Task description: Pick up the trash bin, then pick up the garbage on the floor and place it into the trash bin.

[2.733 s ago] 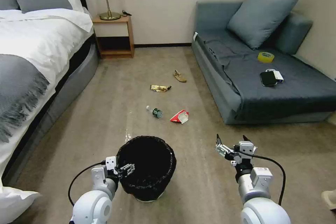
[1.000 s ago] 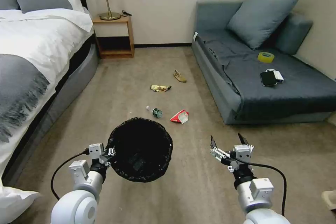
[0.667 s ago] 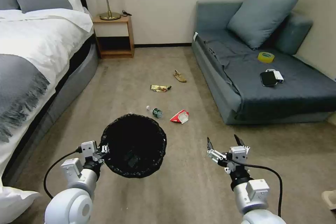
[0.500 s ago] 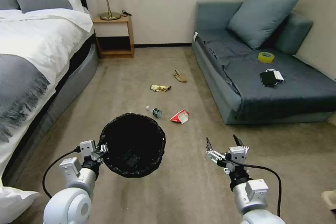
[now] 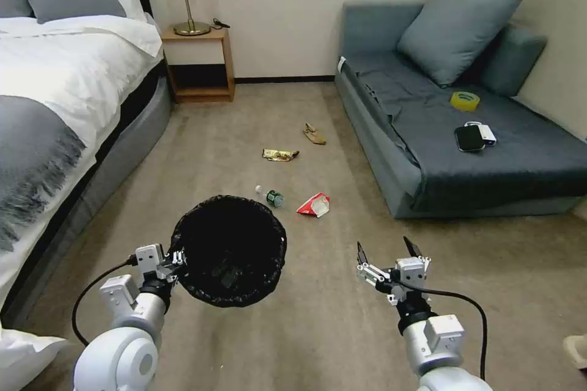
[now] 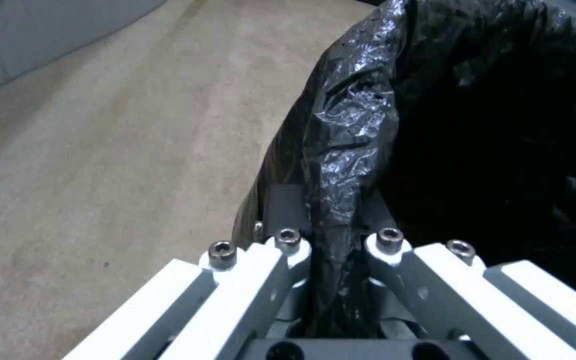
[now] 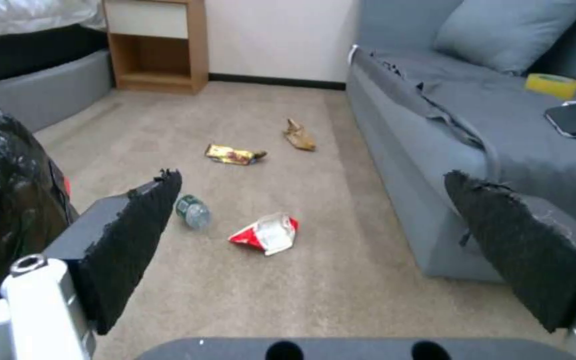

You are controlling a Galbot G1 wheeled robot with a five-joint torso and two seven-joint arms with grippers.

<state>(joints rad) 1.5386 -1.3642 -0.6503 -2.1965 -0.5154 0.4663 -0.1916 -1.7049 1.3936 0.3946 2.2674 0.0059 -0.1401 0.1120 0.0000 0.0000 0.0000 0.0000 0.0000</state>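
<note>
My left gripper is clamped on the rim of the trash bin, which has come up off the carpet to hang near-left, so that step looks done. My right gripper hovers wide open, empty, near-right, with the garbage beyond it.

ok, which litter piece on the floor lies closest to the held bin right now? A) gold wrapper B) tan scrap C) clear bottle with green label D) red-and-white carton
C: in the head view the bottle lies just past the rim of the trash bin, which the left end effector grips; the carton sits further right, and the wrapper and scrap lie further up the carpet.
</note>
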